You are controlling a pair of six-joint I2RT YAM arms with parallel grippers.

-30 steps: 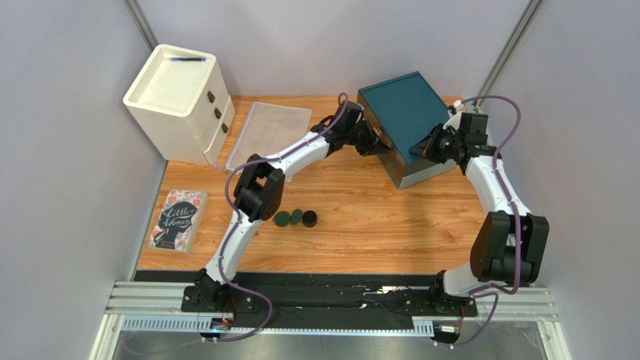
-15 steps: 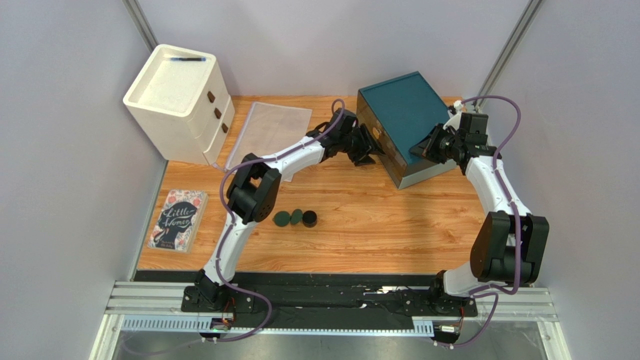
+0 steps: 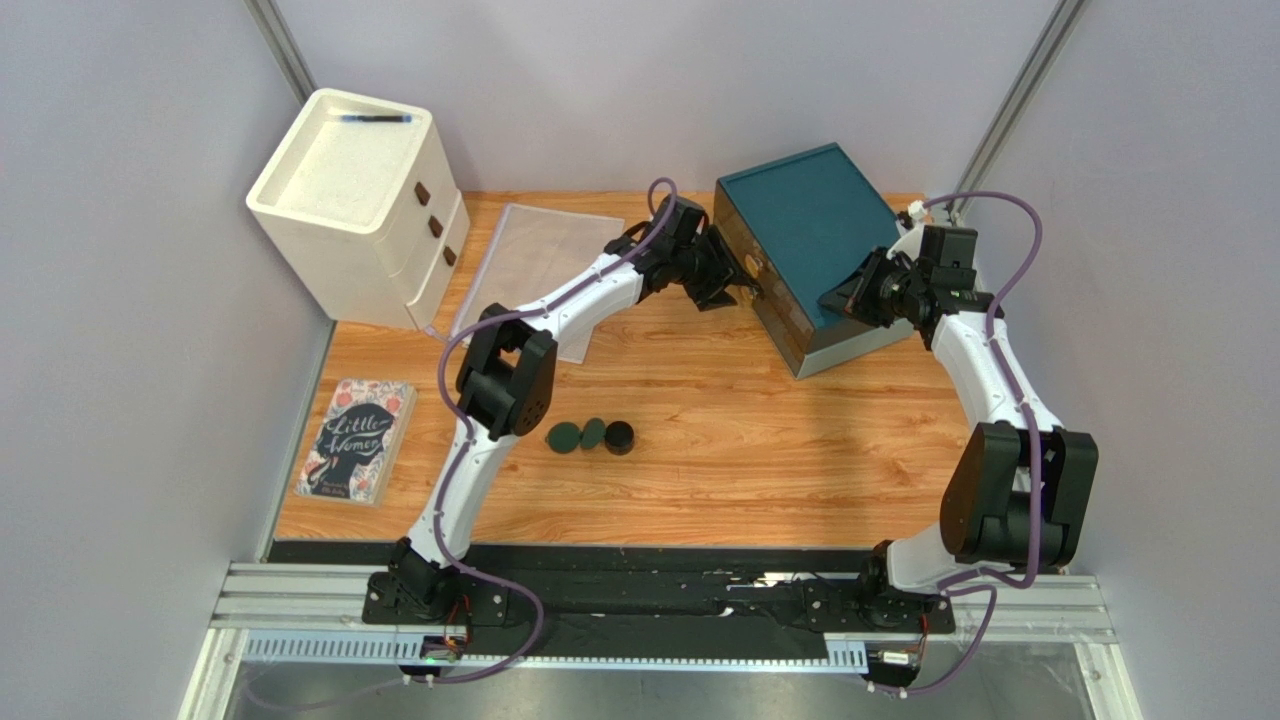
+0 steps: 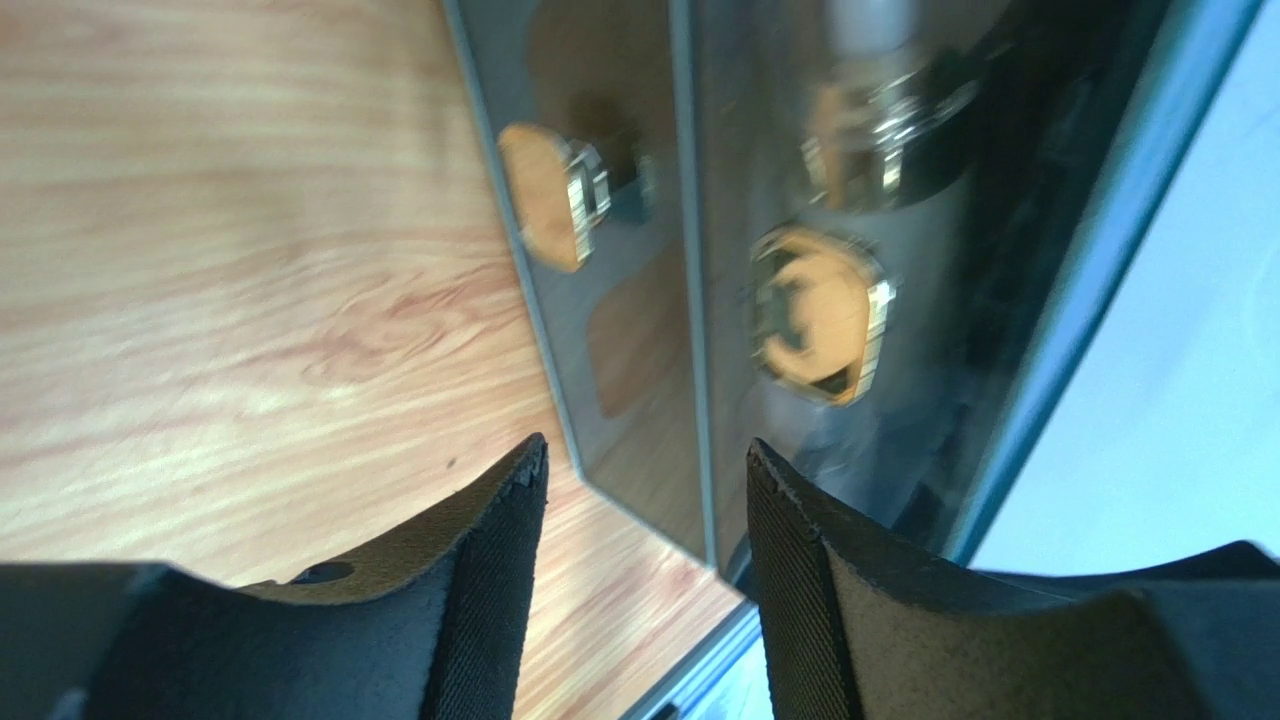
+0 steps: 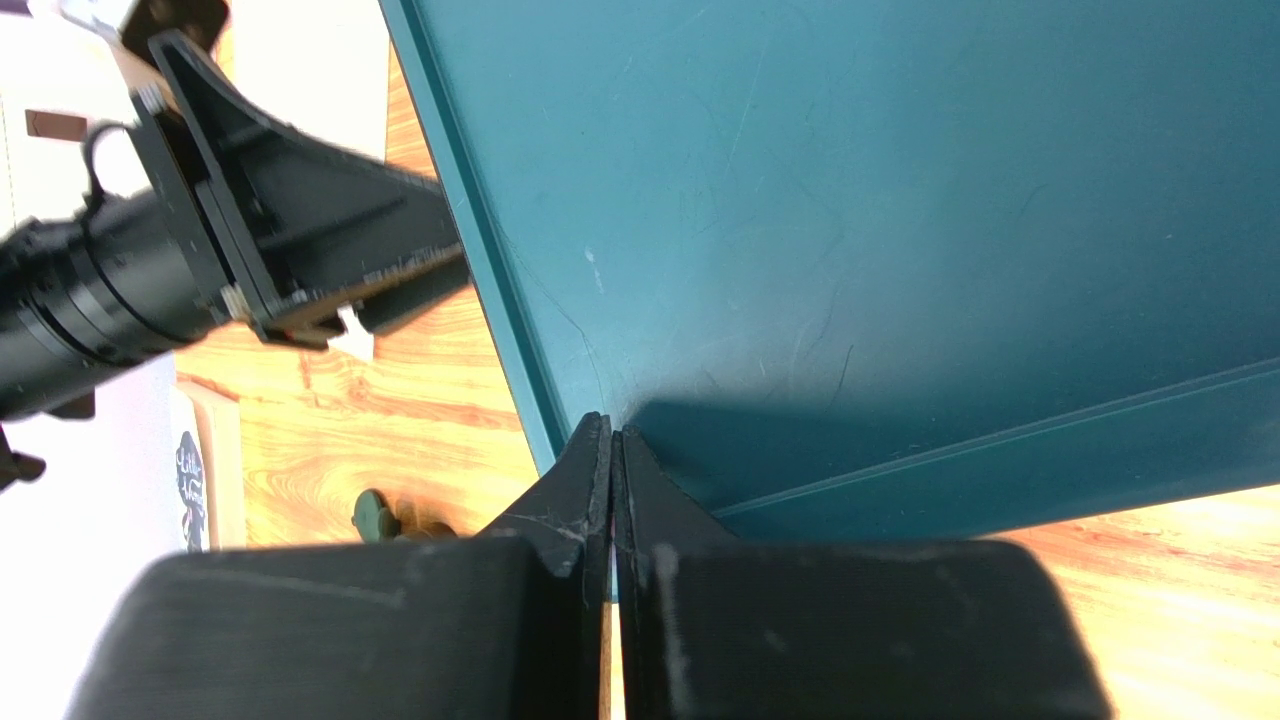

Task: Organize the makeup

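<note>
Three dark round compacts (image 3: pixel 589 437) lay toward the wooden table's (image 3: pixel 751 450) near edge from the spread left jaws at the teal box (image 3: pixel 804 225); the right jaws were pressed together.

Wooden table (image 3: pixel 751 465), white drawer unit (image 3: pixel 361 203), clear pouch (image 3: pixel 534 255), teal box (image 3: pixel 804 233), book (image 3: pixel 358 438), three dark compacts (image 3: pixel 591 437) centre

Compacts (image 3: pixel 591 437) at centre, book (image 3: pixel 356 440) to their left, box (image 3: pixel 800 240) behind right
</note>
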